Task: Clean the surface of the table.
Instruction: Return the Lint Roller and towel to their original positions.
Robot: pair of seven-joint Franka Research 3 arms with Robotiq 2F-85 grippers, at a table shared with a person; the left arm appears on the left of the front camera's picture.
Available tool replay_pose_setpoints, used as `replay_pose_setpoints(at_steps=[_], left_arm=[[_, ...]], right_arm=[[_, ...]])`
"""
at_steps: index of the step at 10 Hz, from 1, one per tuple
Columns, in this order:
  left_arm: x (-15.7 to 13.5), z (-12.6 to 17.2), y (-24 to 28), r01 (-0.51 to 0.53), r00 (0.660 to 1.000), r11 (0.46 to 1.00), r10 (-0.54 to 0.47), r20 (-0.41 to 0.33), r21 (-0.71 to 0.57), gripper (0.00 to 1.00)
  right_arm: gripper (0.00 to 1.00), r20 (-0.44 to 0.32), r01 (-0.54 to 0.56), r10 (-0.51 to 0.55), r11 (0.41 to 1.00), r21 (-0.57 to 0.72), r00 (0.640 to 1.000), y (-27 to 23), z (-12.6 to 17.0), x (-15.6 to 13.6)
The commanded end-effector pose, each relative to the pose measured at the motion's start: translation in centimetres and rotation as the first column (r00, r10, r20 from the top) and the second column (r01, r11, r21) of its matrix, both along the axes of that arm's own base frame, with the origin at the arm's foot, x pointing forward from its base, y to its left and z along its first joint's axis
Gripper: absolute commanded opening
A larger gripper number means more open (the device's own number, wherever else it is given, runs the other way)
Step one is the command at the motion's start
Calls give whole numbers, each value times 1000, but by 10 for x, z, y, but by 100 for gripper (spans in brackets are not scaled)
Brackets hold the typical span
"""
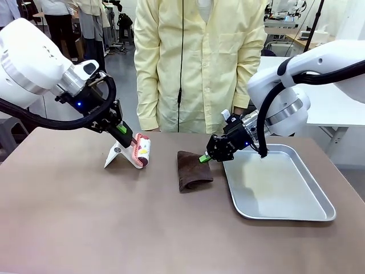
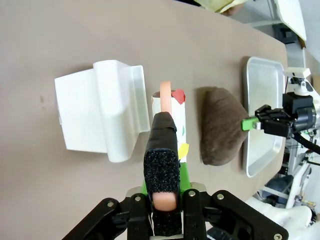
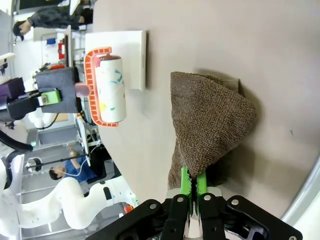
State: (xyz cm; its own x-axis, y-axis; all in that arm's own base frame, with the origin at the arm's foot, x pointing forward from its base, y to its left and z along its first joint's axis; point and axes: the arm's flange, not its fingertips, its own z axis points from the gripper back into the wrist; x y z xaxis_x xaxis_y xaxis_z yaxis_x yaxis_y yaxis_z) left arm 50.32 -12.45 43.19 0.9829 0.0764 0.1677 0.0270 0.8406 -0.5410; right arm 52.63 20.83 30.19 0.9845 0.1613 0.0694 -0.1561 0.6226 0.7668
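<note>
the big brown table (image 1: 85,222) fills the room in front of me. the left end effector (image 1: 126,135) is squeezed tight on the handle of a lint roller (image 1: 141,149), which sits at the white holder (image 1: 117,155), at about 10 o'clock from the table's middle. the right end effector (image 1: 203,158) pinches the edge of a brown cloth (image 1: 193,170) lying on the table near its middle. a silver tray (image 1: 285,211) rests at 3 o'clock, just beside the cloth. a person in a yellow coat (image 1: 199,57) stands at 12 o'clock.

Tray (image 3: 312,190) cropped at frame edge

Matt brown table (image 1: 85,222), shiny smooth metal tray (image 1: 285,197), rough terry cloth (image 1: 193,170), glossy white plastic stand (image 2: 100,110).
</note>
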Motion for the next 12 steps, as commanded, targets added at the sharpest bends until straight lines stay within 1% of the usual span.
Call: replay_pose_setpoints(at_steps=[1, 3, 6, 8, 10, 12], left_arm=[[12, -6, -12, -42, 999, 998, 41, 26, 35, 22], [18, -5, -13, -67, 997, 996, 65, 39, 51, 22], [26, -9, -9, -83, 997, 995, 82, 9, 60, 22], [30, -11, -7, -76, 997, 995, 77, -12, 72, 22], [32, -12, -5, -59, 996, 994, 64, -59, 88, 22], [35, -12, -5, -57, 995, 994, 63, -71, 90, 22]], right_arm=[[4, 13, -3, 3, 1000, 21, 1000, 1, 3, -1], [4, 13, -3, 3, 1000, 21, 1000, 1, 3, -1], [4, 13, -3, 3, 1000, 21, 1000, 1, 3, -1], [4, 13, -3, 3, 1000, 21, 1000, 1, 3, -1], [4, 13, -3, 3, 1000, 21, 1000, 1, 3, -1], [4, 13, -3, 3, 1000, 21, 1000, 1, 3, -1]])
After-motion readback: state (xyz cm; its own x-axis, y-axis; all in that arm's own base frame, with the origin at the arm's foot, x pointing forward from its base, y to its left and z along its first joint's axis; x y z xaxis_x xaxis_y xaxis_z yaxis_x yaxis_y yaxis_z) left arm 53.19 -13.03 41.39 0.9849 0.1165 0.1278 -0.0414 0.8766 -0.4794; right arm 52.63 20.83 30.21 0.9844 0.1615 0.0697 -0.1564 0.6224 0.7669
